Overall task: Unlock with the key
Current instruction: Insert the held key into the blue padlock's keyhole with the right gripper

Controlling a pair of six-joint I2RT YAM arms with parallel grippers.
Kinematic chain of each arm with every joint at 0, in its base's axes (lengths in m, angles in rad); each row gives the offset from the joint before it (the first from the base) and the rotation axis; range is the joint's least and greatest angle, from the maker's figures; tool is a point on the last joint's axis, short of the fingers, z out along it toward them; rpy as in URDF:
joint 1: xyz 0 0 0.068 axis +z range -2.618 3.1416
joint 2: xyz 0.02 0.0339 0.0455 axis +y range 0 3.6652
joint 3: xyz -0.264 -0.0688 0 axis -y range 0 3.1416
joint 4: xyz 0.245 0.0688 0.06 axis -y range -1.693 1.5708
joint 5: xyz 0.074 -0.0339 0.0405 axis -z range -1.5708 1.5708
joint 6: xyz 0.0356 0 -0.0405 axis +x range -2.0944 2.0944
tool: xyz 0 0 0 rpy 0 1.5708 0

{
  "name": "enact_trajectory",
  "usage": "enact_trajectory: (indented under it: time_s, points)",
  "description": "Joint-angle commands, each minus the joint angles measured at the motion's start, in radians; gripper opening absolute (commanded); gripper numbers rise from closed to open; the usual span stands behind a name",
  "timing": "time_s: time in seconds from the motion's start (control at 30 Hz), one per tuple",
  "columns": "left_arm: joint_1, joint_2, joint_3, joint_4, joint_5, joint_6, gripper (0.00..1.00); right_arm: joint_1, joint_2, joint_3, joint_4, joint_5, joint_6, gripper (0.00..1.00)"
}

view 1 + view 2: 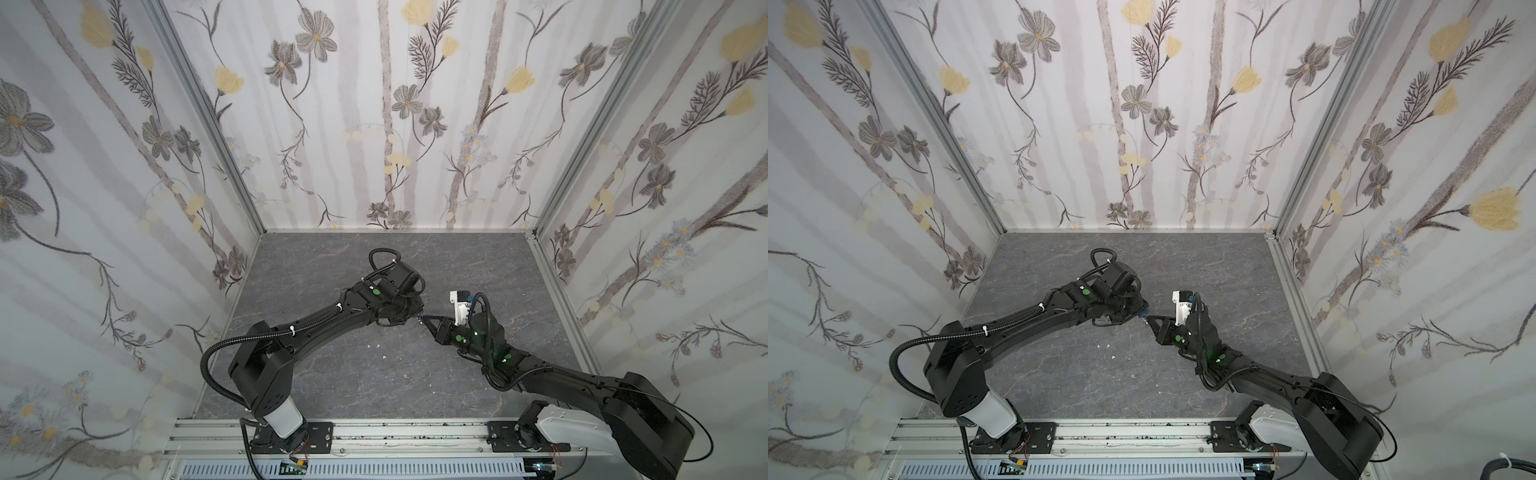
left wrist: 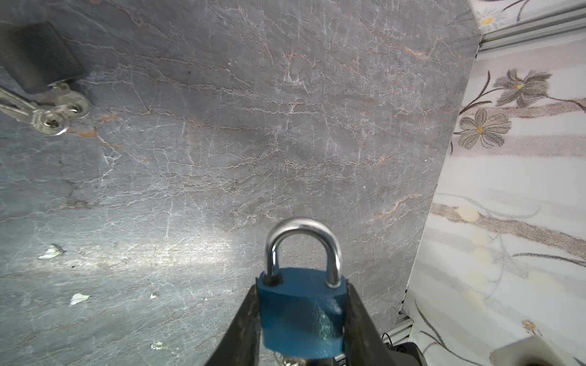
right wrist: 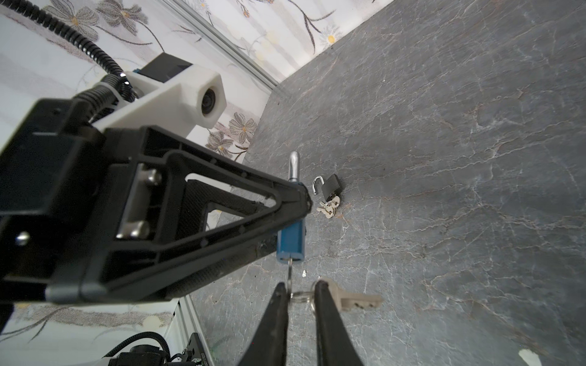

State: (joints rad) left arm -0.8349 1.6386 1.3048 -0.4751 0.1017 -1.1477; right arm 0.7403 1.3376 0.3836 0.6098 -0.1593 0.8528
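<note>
My left gripper (image 2: 301, 288) is shut on the blue padlock (image 2: 301, 317), its fingers pressed on both flanks. The steel shackle (image 2: 302, 244) sits down in the body. Seen from the right wrist, a silver key (image 3: 289, 275) sticks in the bottom of the blue padlock (image 3: 290, 240). My right gripper (image 3: 301, 286) stands at that key with a gap between its fingers: the key's head lies against one finger and the key ring (image 3: 301, 297) crosses the gap. A second key (image 3: 355, 299) hangs from the ring. In both top views the two grippers (image 1: 419, 316) (image 1: 1145, 318) meet mid-table.
A small black padlock (image 3: 331, 185) with an open shackle and its bunch of keys (image 3: 329, 207) lies on the grey stone floor, also in the left wrist view (image 2: 38, 57). White flecks (image 2: 50, 252) dot the floor. Flowered walls close three sides.
</note>
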Motion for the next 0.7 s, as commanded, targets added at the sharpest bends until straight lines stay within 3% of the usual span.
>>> enact_trajectory:
  time_s: [0.0,0.3,0.67]
  points:
    - [0.000,-0.009,0.002,0.026,-0.003,0.002,0.10,0.002,0.012,0.008,0.071,-0.016,0.018,0.18]
    - [-0.001,-0.014,-0.007,0.052,0.013,-0.003,0.09,0.003,0.036,0.018,0.094,-0.027,0.023,0.01]
    - [-0.002,-0.034,-0.038,0.098,0.039,0.004,0.08,-0.001,0.080,0.054,0.104,-0.029,0.023,0.00]
